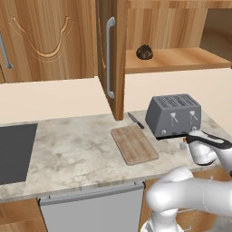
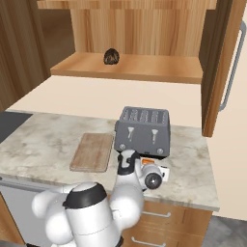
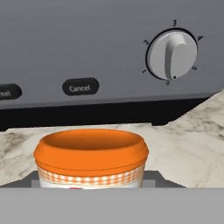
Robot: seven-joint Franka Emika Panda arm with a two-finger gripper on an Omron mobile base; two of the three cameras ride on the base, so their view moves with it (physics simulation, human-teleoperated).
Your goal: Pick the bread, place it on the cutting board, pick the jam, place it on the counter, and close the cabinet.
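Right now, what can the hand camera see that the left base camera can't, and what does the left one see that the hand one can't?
Hand view alone: the dark oval Cancel button on the toaster's front. Left base view alone: the dark brown lumpy bread on the cabinet shelf, the light wooden cutting board, the black knife, the open wooden cabinet door. Both: the grey metal toaster and its white round dial, the marbled stone counter, and the small orange-lidded jam jar that the tool is shut on.

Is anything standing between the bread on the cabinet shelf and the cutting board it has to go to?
Nothing visible blocks it. The bread sits alone on the open cabinet shelf, and the cutting board lies bare on the counter. The toaster stands beside the board, not on it.
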